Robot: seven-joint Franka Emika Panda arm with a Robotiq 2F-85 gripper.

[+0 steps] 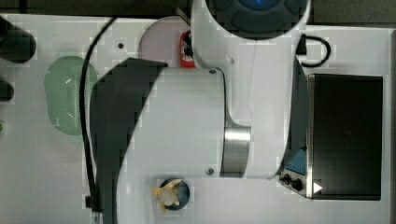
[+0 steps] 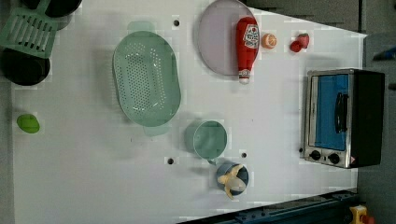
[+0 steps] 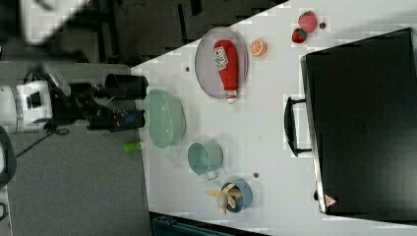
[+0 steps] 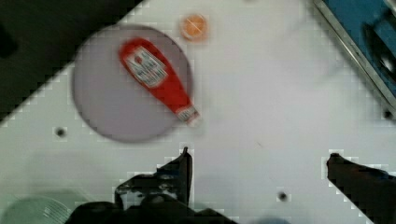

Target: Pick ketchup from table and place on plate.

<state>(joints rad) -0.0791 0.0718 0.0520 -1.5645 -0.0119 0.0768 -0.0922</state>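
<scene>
Ketchup (image 1: 186,50) shows in the top view as a red sliver at about 12 o'clock, lying against the pale plate (image 1: 156,39) and mostly hidden behind the big white arm (image 1: 187,121). A green perforated basket (image 1: 65,95) sits at 9 o'clock on the white table (image 1: 42,163).

From the left view, the bottle lies flat on its side along the plate's 3 o'clock rim, white label up, its cap just over the edge on the table at the plate's 5 o'clock. An orange slice (image 2: 268,41) lies just beside it. The plate looks matte and plain; the bottle is glossy, tapered plastic.

In the right view the bottle rests squarely across the plate, cap again hanging off towards 6 o'clock. A mint cup (image 3: 205,157) stands well apart.

The wrist view shows the gripper (image 4: 257,161) with its fingers (image 4: 184,165) spread wide and holding nothing, well clear of the bottle.

Judging by this, the placing looks done. The good finish is to back away straight, without brushing the bottle: round and smooth, it could roll off the shallow rim.
</scene>
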